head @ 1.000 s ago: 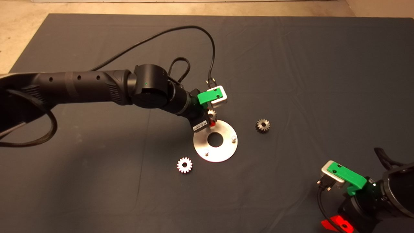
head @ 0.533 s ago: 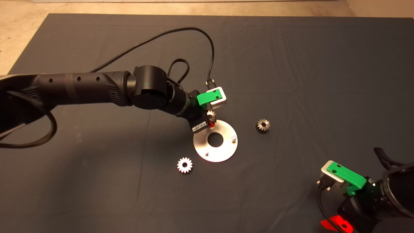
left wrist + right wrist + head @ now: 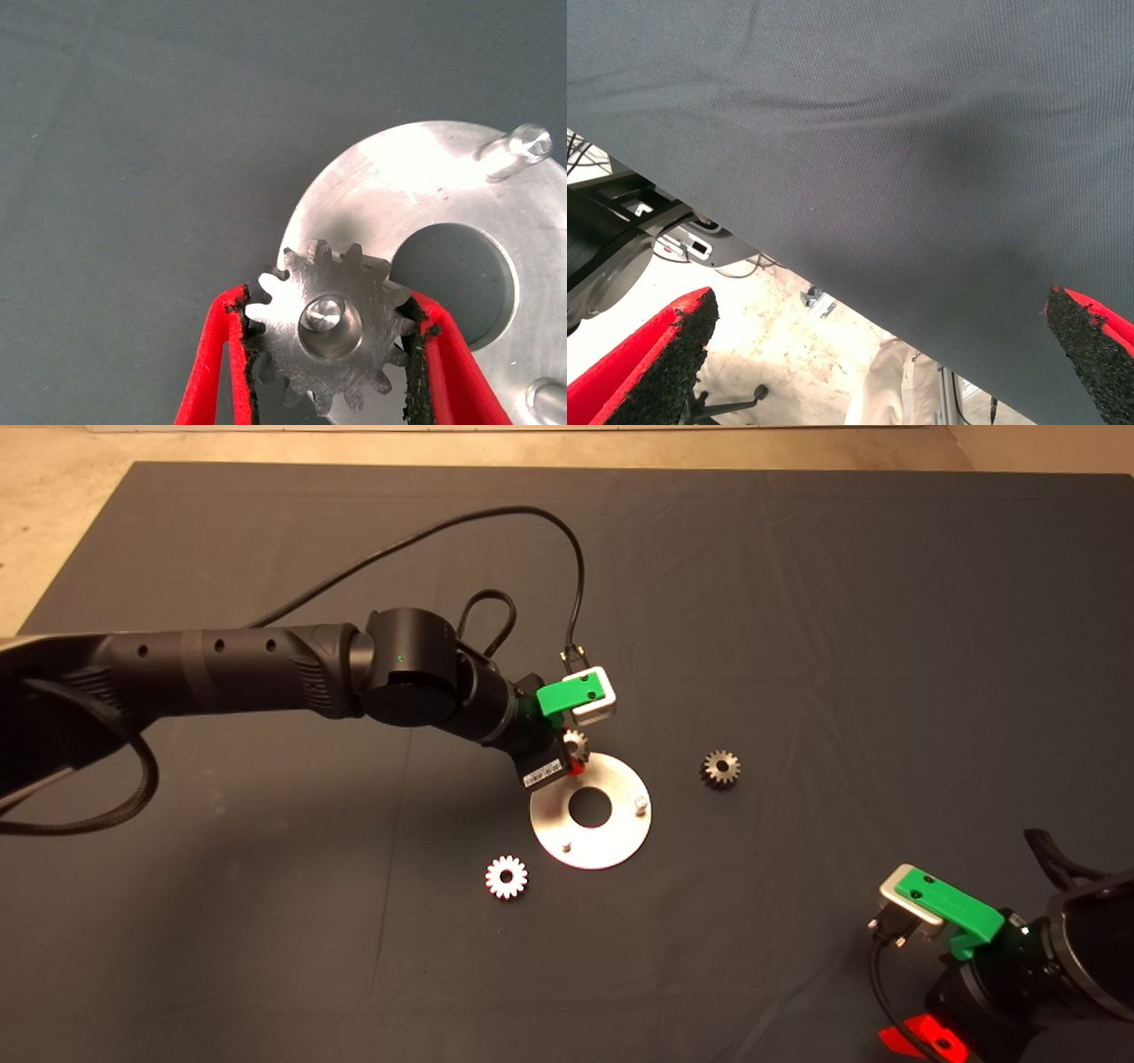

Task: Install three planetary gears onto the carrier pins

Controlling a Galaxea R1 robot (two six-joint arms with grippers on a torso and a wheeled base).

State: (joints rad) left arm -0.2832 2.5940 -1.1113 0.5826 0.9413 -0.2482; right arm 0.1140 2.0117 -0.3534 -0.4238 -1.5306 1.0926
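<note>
At centre frame our left gripper (image 3: 330, 354) clamps a planetary gear (image 3: 332, 332), its bore ringing a carrier pin (image 3: 324, 312) directly beneath; our right gripper (image 3: 877, 354) waits spread, lower right.

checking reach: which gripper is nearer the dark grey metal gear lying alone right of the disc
Left. The left gripper sits just left of the dark grey metal gear; the right gripper waits farther, lower right.

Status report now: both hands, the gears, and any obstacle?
Left hand shut on small metal gear, bore over silver pin on round disc. Right hand open, parked. No obstacle seen.
</note>
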